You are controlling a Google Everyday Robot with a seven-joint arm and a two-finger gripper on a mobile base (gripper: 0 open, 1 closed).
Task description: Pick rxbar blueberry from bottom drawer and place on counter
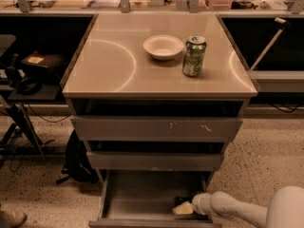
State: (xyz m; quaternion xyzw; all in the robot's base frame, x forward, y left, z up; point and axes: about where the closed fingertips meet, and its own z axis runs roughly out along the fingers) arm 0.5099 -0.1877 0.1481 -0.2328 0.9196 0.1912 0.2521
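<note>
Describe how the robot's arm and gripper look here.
The arm is a smooth, cream-white rounded tube with a ringed collar, widening to a bulky white shell at the frame's lower right. The gripper, low in the bottom drawer at its front right, is pale yellowish-cream. No cables or markings show.

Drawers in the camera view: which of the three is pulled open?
The bottom drawer: it alone juts forward showing its grey floor, with the claw inside near its front edge. The top drawer and middle drawer show only flat fronts.
</note>
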